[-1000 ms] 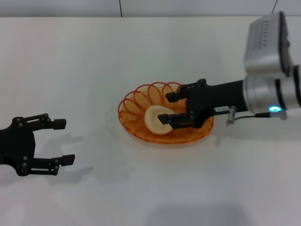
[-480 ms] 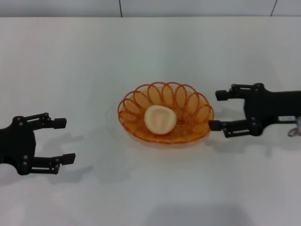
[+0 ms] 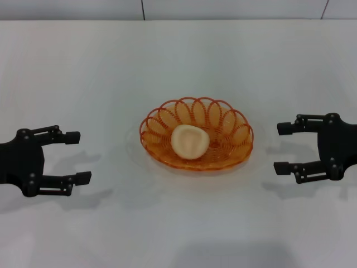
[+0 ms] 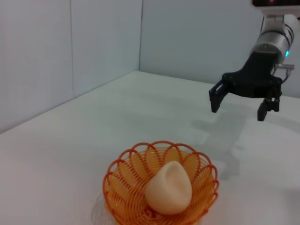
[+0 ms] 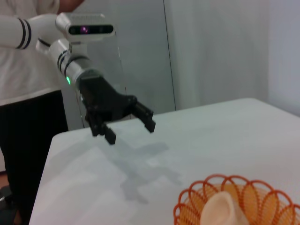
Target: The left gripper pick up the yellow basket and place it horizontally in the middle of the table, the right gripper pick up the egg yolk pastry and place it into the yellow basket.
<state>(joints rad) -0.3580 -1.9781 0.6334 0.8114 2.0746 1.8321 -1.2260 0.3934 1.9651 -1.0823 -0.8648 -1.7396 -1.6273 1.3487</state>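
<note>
Left wrist view showing the right gripper (image 4: 243,101) hovering above the table (image 4: 93,126), egg yolk pastry (image 3: 189,142) lying in the yellow basket (image 3: 223,120) mid-tabletop, sitting between both spread-open jaws, left gripper (image 3: 72,156) apart.

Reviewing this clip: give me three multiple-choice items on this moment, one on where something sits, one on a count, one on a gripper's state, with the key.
1. Where is the pastry?
A. on the bare table
B. inside the basket
C. held by the right gripper

2. How many pastries are in view?
A. one
B. two
C. three

3. What state is the right gripper in?
A. shut on the pastry
B. shut on the basket rim
C. open, holding nothing

Key:
1 B: the pastry lies in the basket at the middle of the table.
2 A: only one shows in every view.
3 C: the right gripper hangs open to the basket's right, apart from it; the left gripper is likewise open on the far side.
</note>
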